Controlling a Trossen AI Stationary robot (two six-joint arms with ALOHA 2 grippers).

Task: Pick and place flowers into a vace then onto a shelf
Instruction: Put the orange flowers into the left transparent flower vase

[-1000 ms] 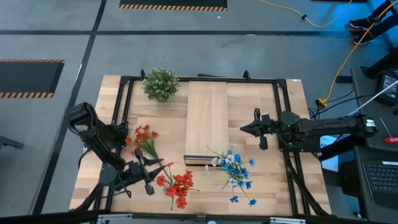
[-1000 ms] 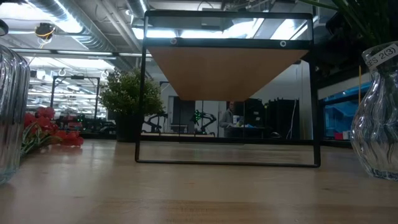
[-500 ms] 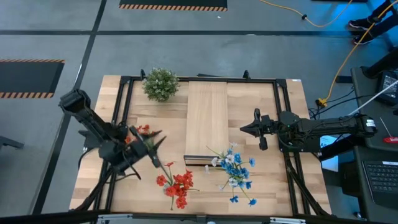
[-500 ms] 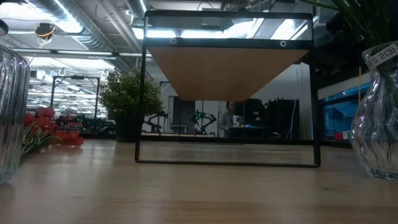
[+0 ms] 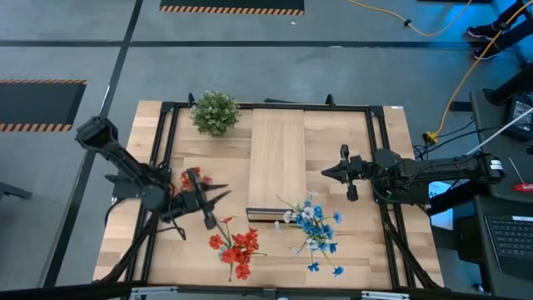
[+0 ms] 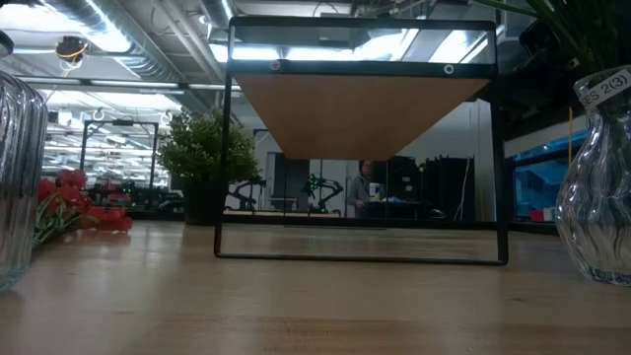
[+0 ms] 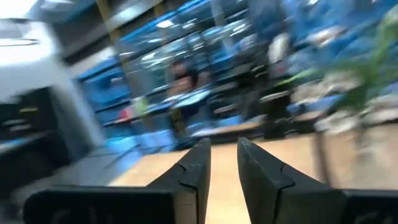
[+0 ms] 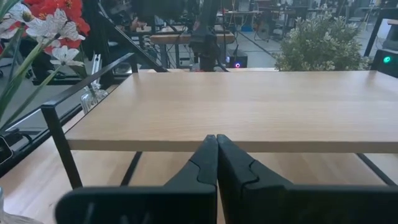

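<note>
In the high view, one red-orange spray (image 5: 237, 250) lies near the table's near edge. A second red spray (image 5: 188, 178) lies left of the shelf, partly under my left arm. Blue and white sprays (image 5: 313, 229) lie off the shelf's near right corner. The pale wood shelf (image 5: 276, 162) stands mid-table on a black frame. My left gripper (image 5: 213, 200) hovers by the second red spray, pointing toward the table's right, open by a narrow gap (image 7: 222, 163), with nothing between its fingers. My right gripper (image 5: 326, 172) waits right of the shelf, shut (image 8: 216, 142).
A bushy green-white plant (image 5: 215, 112) stands at the far left corner of the shelf. In the low view, glass vases stand at the near left (image 6: 12, 187) and near right (image 6: 597, 202). A black frame (image 5: 375, 150) rims the table.
My left gripper has swung from beside the near red spray toward the table's far edge, ending by the red spray left of the shelf, and has turned only slightly, still pointing toward the table's right. The sprays lie where they were.
</note>
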